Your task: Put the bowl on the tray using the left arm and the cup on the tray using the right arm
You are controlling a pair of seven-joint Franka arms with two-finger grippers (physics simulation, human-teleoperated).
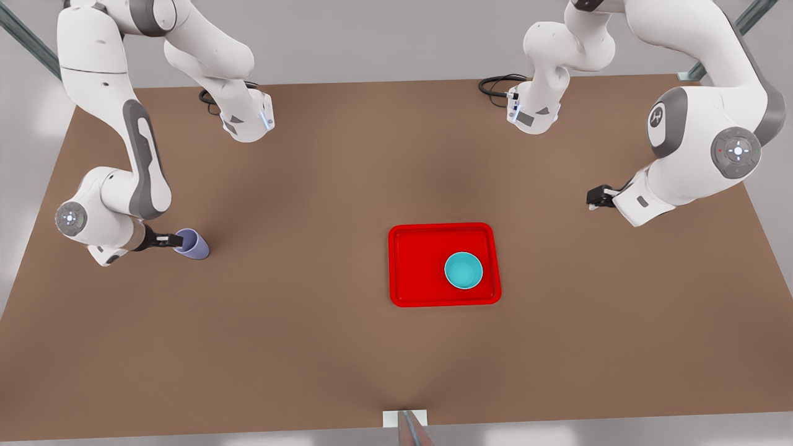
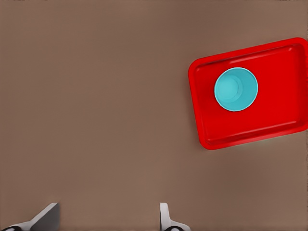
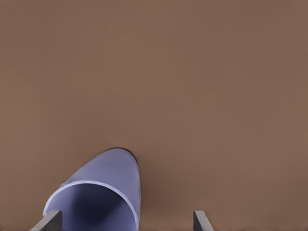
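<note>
The teal bowl (image 1: 463, 271) (image 2: 236, 89) sits upright inside the red tray (image 1: 415, 248) (image 2: 279, 110), toward the tray's side on the front view's right. My left gripper (image 1: 596, 198) (image 2: 106, 222) hangs open and empty above bare table on the front view's right, well away from the tray. The lavender cup (image 1: 193, 244) (image 3: 103, 192) stands on the table at the front view's left. My right gripper (image 1: 170, 240) (image 3: 125, 222) is open at the cup's rim, with one finger (image 3: 48, 221) by the rim and the other finger (image 3: 202, 221) standing well clear of it.
Both arm bases (image 1: 248, 121) (image 1: 533, 114) are mounted at the table's far edge, each with a black cable (image 1: 495, 83) beside it. A small white bracket (image 1: 406, 418) sits at the near edge. Bare brown table (image 1: 310, 186) lies between the cup and the tray.
</note>
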